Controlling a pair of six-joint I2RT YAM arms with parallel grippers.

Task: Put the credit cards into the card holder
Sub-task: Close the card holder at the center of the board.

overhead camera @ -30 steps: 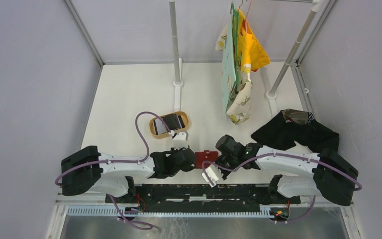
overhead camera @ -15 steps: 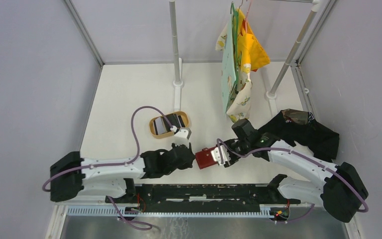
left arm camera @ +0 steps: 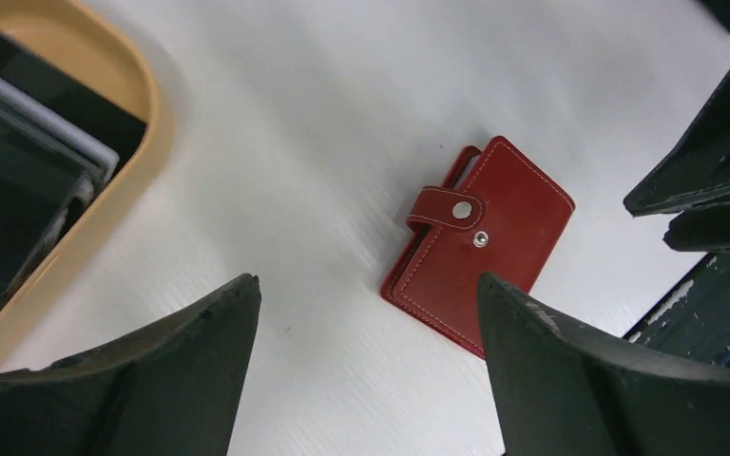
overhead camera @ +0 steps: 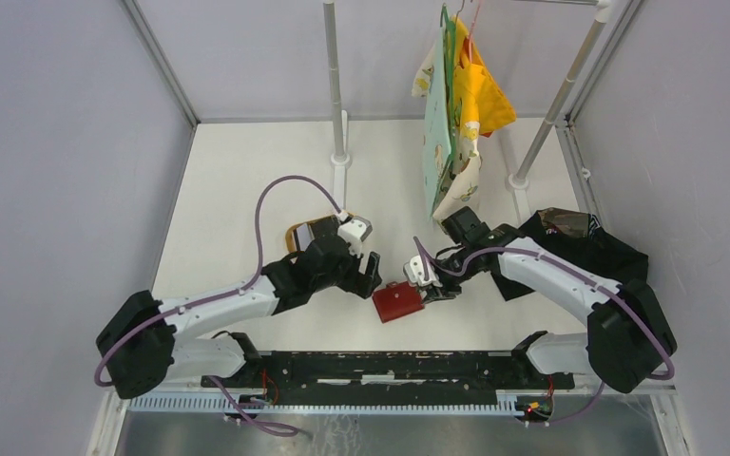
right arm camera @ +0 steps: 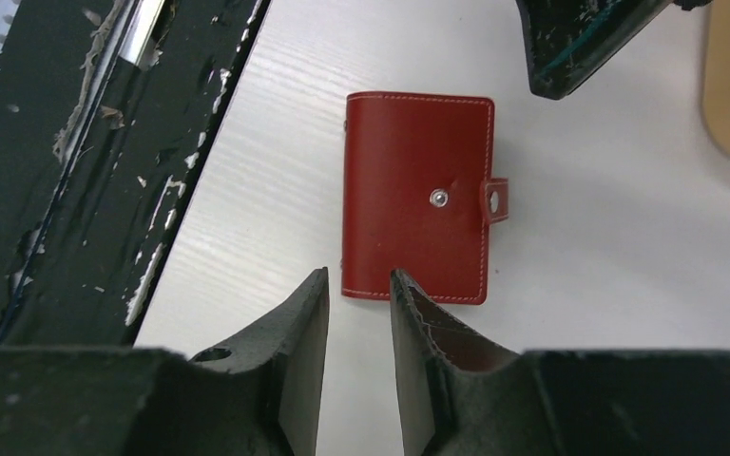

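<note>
The card holder (overhead camera: 397, 303) is a red wallet lying flat and unsnapped on the white table, between the two grippers. My left gripper (overhead camera: 369, 262) hangs wide open just left of it; in the left wrist view the card holder (left arm camera: 480, 247) lies beyond the right fingertip, with the gripper (left arm camera: 366, 285) empty. My right gripper (right arm camera: 356, 277) hovers over the near short edge of the card holder (right arm camera: 418, 195), its jaws a narrow gap apart with nothing between them. Dark and grey credit cards (left arm camera: 28, 142) lie stacked in the tan tray (left arm camera: 147, 133).
The tan tray (overhead camera: 295, 237) is partly covered by my left arm. A black garment (overhead camera: 580, 249) lies at the right. Clothes (overhead camera: 456, 123) hang from a rack with poles (overhead camera: 336, 85) at the back. A black rail (overhead camera: 390, 366) runs along the near edge.
My left gripper has opened wide and moved up and back toward the tray. My right gripper has let go of the card holder and drawn back; the holder now lies free, slightly turned.
</note>
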